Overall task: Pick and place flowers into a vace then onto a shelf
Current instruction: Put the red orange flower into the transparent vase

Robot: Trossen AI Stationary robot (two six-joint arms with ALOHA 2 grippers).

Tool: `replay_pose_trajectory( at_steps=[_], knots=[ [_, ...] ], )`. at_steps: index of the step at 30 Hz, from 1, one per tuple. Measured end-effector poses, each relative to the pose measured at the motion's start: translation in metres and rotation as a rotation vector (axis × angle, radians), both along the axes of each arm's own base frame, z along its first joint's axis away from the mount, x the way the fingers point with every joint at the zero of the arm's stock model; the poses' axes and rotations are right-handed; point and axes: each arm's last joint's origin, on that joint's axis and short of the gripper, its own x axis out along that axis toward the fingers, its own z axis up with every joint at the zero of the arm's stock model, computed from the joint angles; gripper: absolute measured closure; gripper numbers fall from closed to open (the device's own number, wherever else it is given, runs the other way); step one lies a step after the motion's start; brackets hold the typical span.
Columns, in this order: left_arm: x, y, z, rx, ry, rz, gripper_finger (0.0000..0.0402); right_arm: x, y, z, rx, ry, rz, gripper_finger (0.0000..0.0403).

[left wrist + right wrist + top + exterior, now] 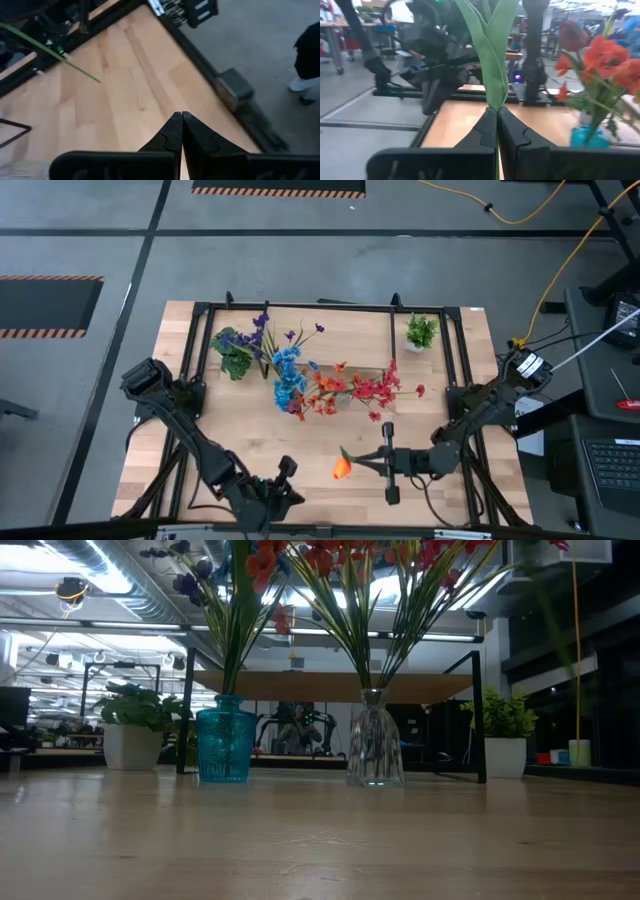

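Orange bud on its green stem sits low in the high view, just right of centre, with the right gripper clamped on the stem. The left gripper moves near the bottom edge, fingers pressed together on nothing. Other flowers fill a blue vase and a clear vase mid-table, below the shelf

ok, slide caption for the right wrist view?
Right gripper pinching a flower's green leaves, blue vase of red blooms beyond.
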Motion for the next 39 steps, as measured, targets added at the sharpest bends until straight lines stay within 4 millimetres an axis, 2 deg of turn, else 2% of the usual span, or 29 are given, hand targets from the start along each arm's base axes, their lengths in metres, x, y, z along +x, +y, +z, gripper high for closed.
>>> replay_pose_trajectory(
  at_steps=[6,9,11,17,24,33,39],
  knots=[
    [0.016,0.018,0.000,-0.031,0.025,0.024,0.0398,0.006,-0.010,0.013,-0.061,-0.112,-0.047,0.0403],
    [0.020,0.022,-0.001,-0.024,0.028,0.028,0.0398,0.010,-0.015,0.019,-0.084,-0.171,-0.016,0.0403],
    [0.022,0.024,-0.001,-0.005,0.026,0.021,0.0398,0.016,-0.019,0.016,-0.104,-0.189,-0.006,0.0403],
    [0.021,0.026,-0.002,0.029,0.040,0.010,0.0398,0.039,-0.043,0.007,-0.168,-0.275,-0.133,0.0403],
    [0.019,0.027,-0.005,0.053,0.075,0.012,0.0398,0.056,-0.067,0.002,-0.223,-0.384,-0.069,0.0403],
    [0.018,0.028,-0.007,0.060,0.094,0.020,0.0398,0.058,-0.078,0.007,-0.255,-0.396,-0.143,0.0403],
    [0.017,0.029,-0.008,0.067,0.105,0.021,0.0398,0.051,-0.086,-0.007,-0.209,-0.319,-0.211,0.0403]
  ],
)
